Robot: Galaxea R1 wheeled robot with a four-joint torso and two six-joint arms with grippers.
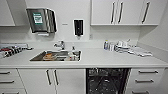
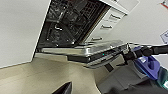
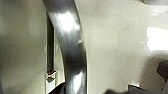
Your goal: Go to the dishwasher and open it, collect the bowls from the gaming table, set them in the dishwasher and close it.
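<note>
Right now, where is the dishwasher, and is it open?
In the head view the dishwasher sits under the counter, right of the sink, between white cabinet doors and drawers, with its dark racks exposed: open.

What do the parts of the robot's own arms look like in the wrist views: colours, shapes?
In the left wrist view: a dark bar ending in a blue-violet piece, and a black wedge-shaped tip. In the right wrist view: dark shapes at the edge, too blurred to describe.
</note>
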